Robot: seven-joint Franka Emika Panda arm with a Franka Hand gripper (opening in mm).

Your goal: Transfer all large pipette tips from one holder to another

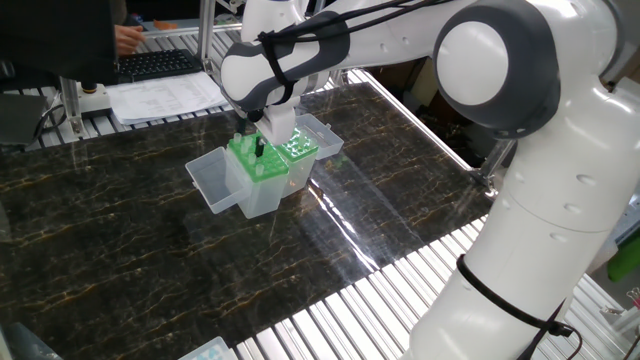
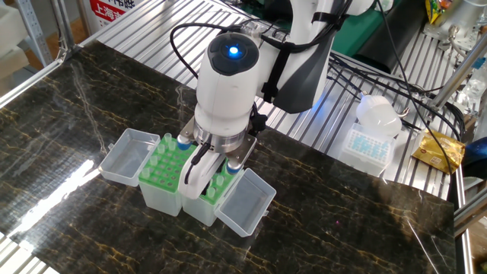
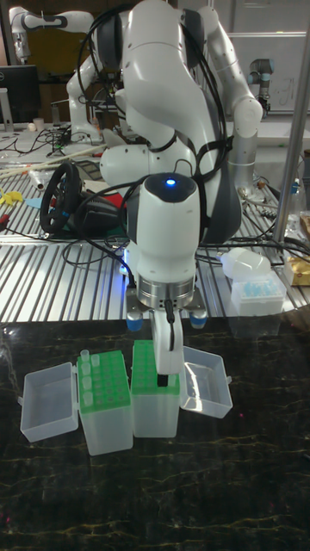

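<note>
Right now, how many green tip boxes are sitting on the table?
2, side by side and touching: one box beside the gripper, lid open outward; the other box directly under the gripper, partly hidden by it.

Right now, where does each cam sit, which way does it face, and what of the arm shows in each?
One fixed view: beside the robot's base, looking along the arm to the two tip boxes; links, gripper.
Other fixed view: high, across the table, facing the robot; wrist, blue light.
Tall fixed view: low, front-on; whole arm, gripper over the right-hand box.
All three show both boxes.
</note>
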